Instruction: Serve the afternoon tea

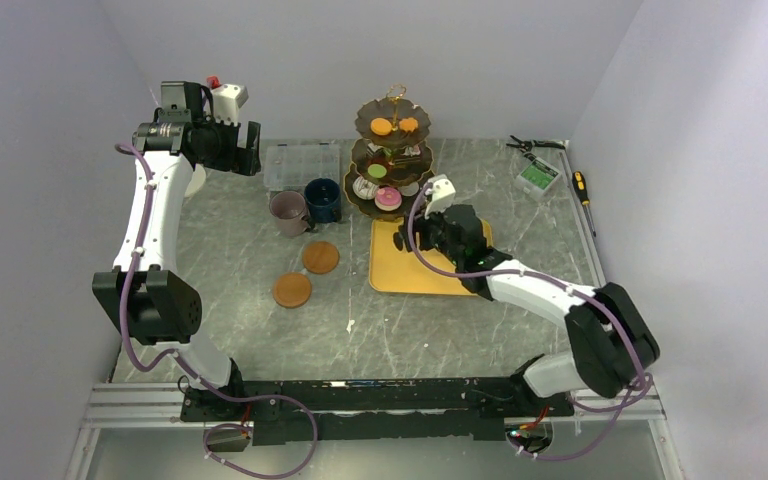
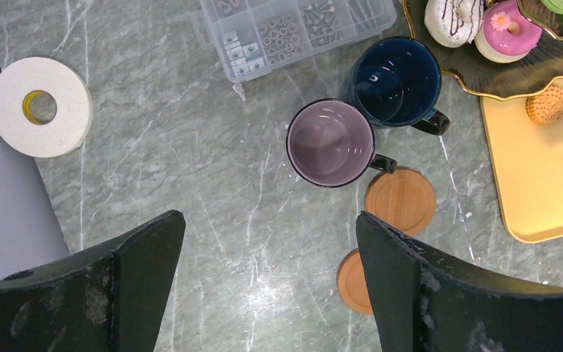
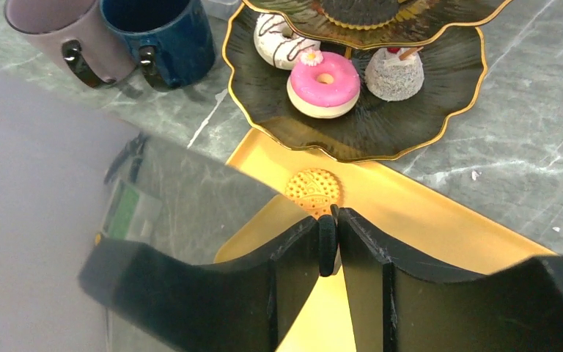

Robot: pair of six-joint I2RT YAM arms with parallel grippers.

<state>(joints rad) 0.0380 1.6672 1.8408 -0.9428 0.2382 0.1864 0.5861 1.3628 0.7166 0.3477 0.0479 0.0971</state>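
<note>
While the overhead camera looks down on both my arms, my left end effector (image 1: 245, 150) hangs over the far left of the tabletop (image 1: 260, 340), beside the clear compartment box (image 1: 300, 165). My right end effector (image 1: 412, 235) sits over the yellow tray (image 1: 400, 278), just in front of the three-tier stand (image 1: 360, 155). The stand carries orange macarons (image 1: 381, 127) on top, a green macaron (image 1: 377, 171) on the middle tier and a pink donut (image 1: 388, 197) at the bottom. Left of it the mauve mug (image 1: 288, 212) and navy mug (image 1: 322, 198) stand together, with two coasters (image 1: 320, 257) nearer my bases.

From my left wrist, the fingers (image 2: 146, 257) are spread wide with nothing between them, so the left end effector (image 2: 270, 220) is released. Below it both mugs stand upright and touching, mauve (image 2: 330, 143) nearer and navy (image 2: 397, 81) beyond. One coaster (image 2: 400, 202) lies just beside the mauve mug's handle, and the other (image 2: 352, 282) is partly hidden by my finger. The white tape roll (image 2: 66, 110) lies flat at the left. A round biscuit (image 2: 547, 105) rests on the tray just beside the stand's bottom rim.

From my right wrist, the right end effector (image 3: 328, 220) is partly open. The biscuit (image 3: 312, 189) lies flat on the tray (image 3: 410, 213) just past the tips. Beyond it the bottom tier (image 3: 425, 125) holds the pink donut (image 3: 324, 84), a white drizzled donut (image 3: 282, 40) and a small pale cake (image 3: 396, 73).
</note>
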